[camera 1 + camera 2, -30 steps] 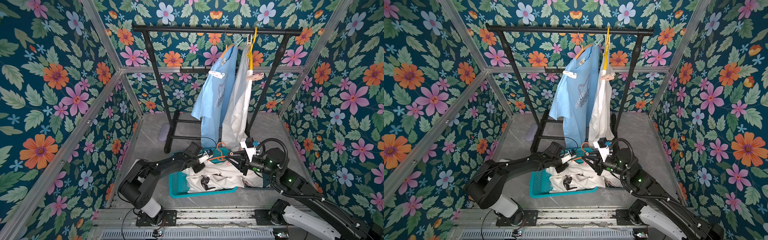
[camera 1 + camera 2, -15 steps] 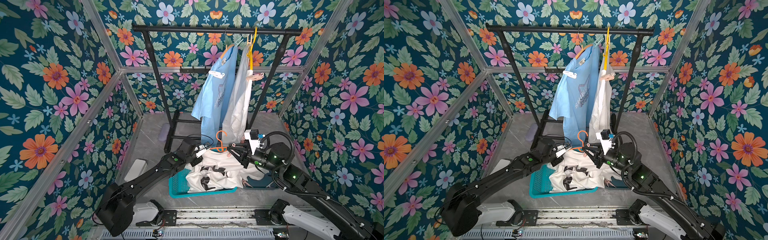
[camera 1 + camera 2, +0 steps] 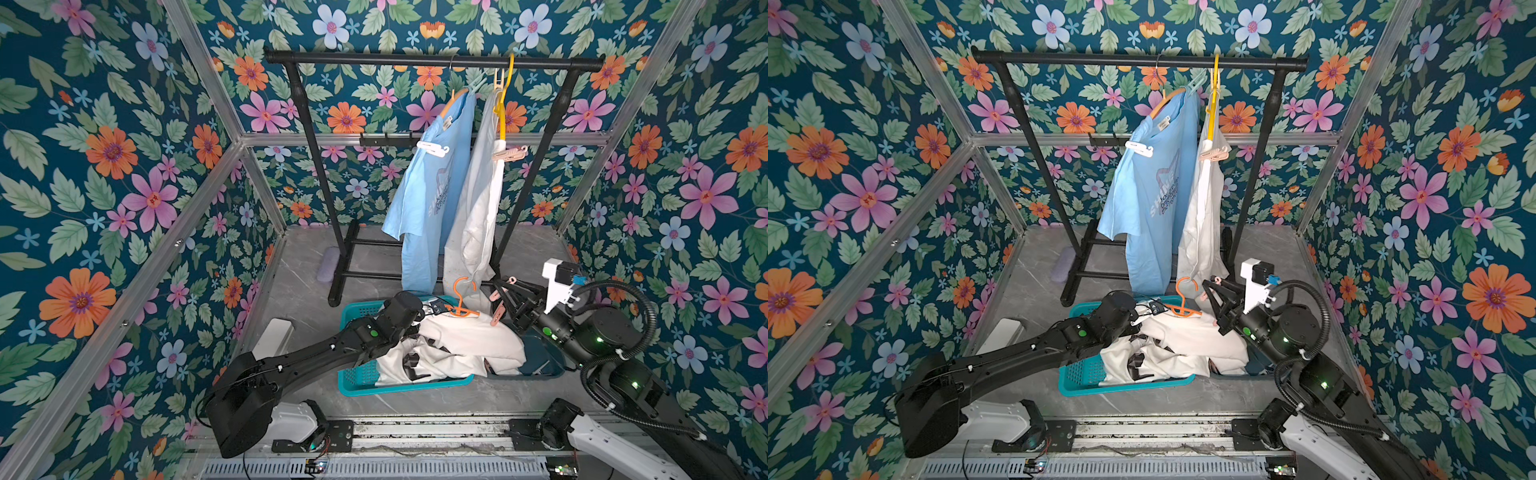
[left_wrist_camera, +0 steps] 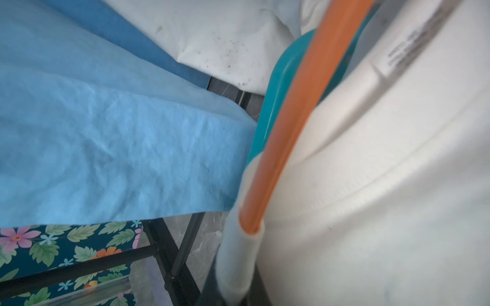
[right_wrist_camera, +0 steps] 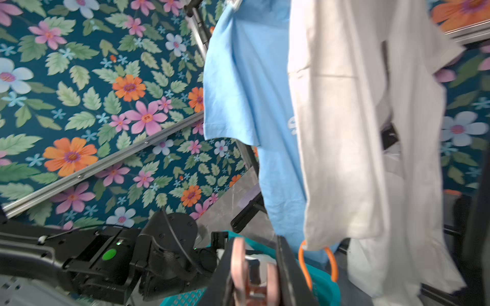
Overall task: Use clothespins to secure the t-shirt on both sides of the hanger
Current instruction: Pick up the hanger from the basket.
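Note:
An orange hanger (image 3: pixel 461 300) with a white t-shirt (image 3: pixel 469 338) draped on it hangs just above the teal basket (image 3: pixel 357 376). My left gripper (image 3: pixel 432 308) is shut on the hanger's left end, shirt fabric pinched in with it. In the left wrist view the hanger's bar (image 4: pixel 291 119) runs into a fold of the t-shirt (image 4: pixel 371 185) at the left gripper (image 4: pixel 233 299). My right gripper (image 3: pixel 500 287) hovers by the hanger's right end, shut on a pale pink clothespin (image 5: pixel 238 261). Its two prongs stand between the right gripper's (image 5: pixel 254 245) black fingers.
A black rack (image 3: pixel 432 62) at the back carries a blue shirt (image 3: pixel 432 187) and a white garment (image 3: pixel 478 208), both pegged to their hangers. They hang down close behind the orange hanger. A dark tray (image 3: pixel 540 365) lies right of the basket and a white block (image 3: pixel 278 332) left of it.
My left arm has stretched out low and forward. The hanger and top of the shirt moved a little to the right. My right gripper rose and drew back to the right with the clothespin.

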